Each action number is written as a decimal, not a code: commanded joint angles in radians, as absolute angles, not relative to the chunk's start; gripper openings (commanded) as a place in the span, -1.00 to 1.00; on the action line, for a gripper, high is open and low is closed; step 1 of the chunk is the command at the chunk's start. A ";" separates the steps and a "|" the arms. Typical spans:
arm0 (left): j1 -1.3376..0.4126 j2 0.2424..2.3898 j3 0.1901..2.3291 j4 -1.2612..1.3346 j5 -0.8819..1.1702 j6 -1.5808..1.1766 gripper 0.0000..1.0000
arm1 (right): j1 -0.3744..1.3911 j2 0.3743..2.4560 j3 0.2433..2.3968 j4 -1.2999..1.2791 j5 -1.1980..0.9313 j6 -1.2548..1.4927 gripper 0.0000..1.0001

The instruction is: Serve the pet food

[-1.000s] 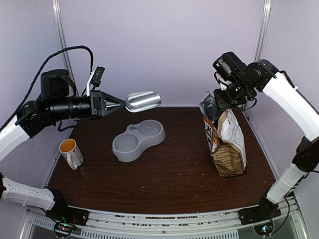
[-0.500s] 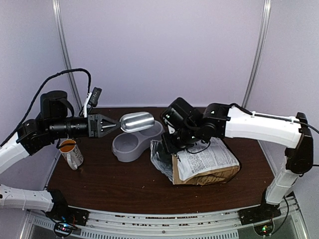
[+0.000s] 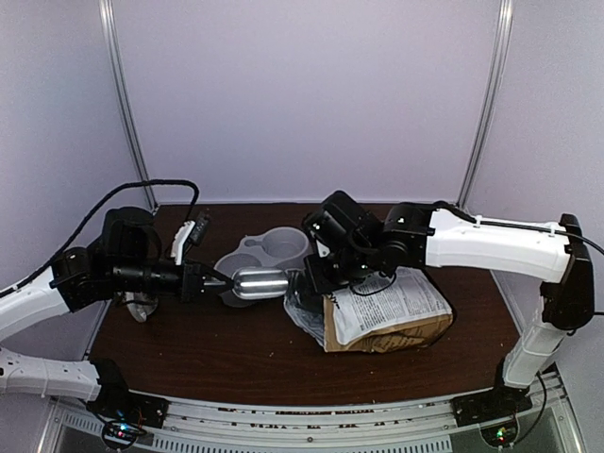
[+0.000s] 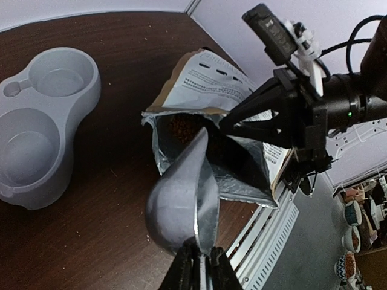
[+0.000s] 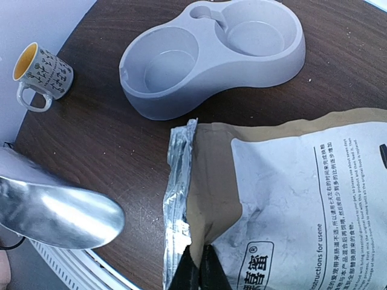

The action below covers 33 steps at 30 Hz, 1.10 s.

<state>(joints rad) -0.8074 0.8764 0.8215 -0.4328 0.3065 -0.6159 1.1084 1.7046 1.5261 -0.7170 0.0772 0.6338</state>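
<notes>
While the left gripper (image 4: 197,269) pinches the handle of the shiny metal scoop (image 4: 181,199), near the grey plastic double bowl (image 3: 264,253), the scoop's tip sits at the mouth of the kraft-brown foil-lined bag (image 3: 392,311) on its side, reddish-brown kibble (image 4: 181,125) visible inside. The right gripper (image 5: 198,269) is clamped on the bag's edge. Recommended: hold the mouth lifted, push the scoop in level, withdraw slowly.

Even soft lt; scoop (image 5: 60,208) glare; kibble (image 4: 181,128) shadowed in bag (image 4: 213,81).

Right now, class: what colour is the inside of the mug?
Yellow-orange; the mug shows best in the right wrist view.
</notes>
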 commanded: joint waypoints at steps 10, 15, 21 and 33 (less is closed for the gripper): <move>-0.872 1.192 0.893 -0.222 0.319 -0.565 -1.00 | 1.136 1.573 1.522 -0.604 0.060 0.626 -1.00; -0.937 1.416 1.018 -0.212 0.081 -0.647 -1.00 | 1.145 1.521 1.516 -0.583 0.041 0.633 -1.00; -1.012 1.671 1.137 -0.060 -0.014 -0.634 -1.00 | 1.146 1.457 1.443 -0.522 0.050 0.652 -1.00; -1.033 1.833 1.180 0.148 0.459 -0.555 -1.00 | 1.057 1.374 1.303 -0.422 -0.009 0.707 -1.00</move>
<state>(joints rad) -1.0275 1.8210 1.1976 0.0124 0.2253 -0.6170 1.0786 1.4586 1.3159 -0.5896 0.0471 0.6823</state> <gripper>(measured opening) 0.114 0.010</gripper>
